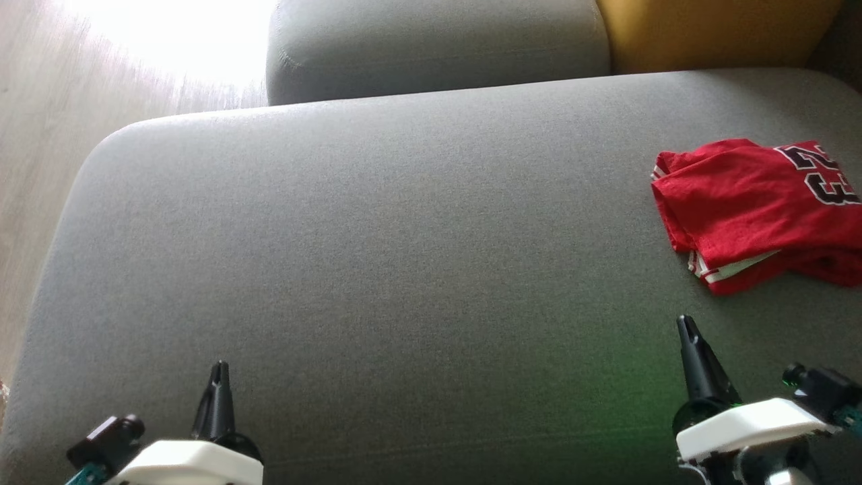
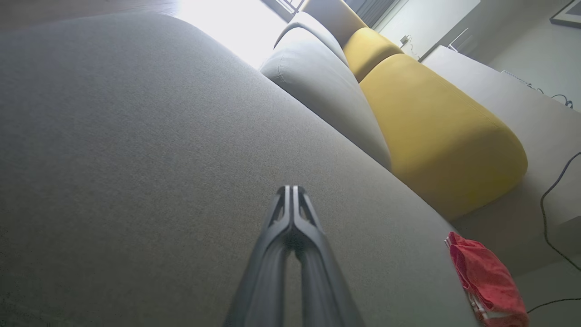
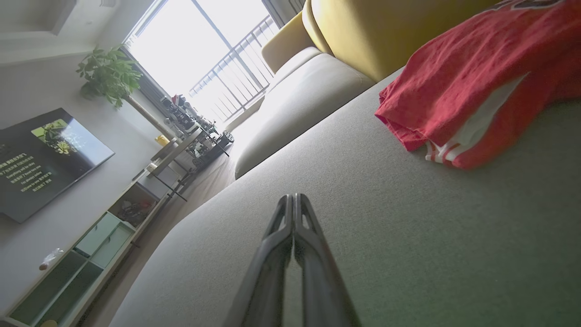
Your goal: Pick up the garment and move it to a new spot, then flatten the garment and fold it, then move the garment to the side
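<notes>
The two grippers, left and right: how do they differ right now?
The left gripper is over bare grey seat, far from the red garment; the right gripper is close to it. The right gripper's tip reaches further up the head view than the left gripper's. Both are shut and hold nothing.

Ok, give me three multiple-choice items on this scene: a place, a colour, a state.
1. Where on the grey fabric sofa seat does the red numbered jersey lie? A far right; B centre; C far left.
2. The plump back cushion behind it is: A blue; B yellow; C white.
3. Fingers of the left gripper and right gripper: A both shut, empty; B both open; C right holding jersey.
A, at the head view's right edge; B, yellow upholstery; A, each pair pressed together over bare seat.
</notes>
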Available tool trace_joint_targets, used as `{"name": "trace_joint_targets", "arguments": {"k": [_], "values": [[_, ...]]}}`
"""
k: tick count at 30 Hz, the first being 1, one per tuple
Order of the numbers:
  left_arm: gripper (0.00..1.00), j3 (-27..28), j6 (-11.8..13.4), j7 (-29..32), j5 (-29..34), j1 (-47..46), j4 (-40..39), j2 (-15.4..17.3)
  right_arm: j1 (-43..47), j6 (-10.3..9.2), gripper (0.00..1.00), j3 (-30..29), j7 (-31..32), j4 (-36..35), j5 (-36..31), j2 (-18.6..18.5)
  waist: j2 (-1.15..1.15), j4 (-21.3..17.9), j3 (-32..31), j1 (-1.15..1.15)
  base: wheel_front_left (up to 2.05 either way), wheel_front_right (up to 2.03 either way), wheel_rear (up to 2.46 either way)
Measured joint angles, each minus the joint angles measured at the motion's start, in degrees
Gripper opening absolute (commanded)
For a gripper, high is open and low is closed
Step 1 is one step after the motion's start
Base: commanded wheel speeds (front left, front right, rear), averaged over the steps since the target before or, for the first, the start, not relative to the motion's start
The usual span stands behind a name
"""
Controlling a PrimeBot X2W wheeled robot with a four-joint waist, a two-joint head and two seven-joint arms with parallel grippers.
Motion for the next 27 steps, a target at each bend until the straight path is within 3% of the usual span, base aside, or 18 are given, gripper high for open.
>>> {"name": "trace_joint_targets", "arguments": {"k": [27], "values": [[0.00,2.15,-2.12,4.10,-16.78,-3.32,2.57,0.11,-1.90,0.00,0.00,-1.36,4.13,0.81,17.58,-0.04,0.00,0.30,0.54,0.00,0.00,0.00,0.00]]}}
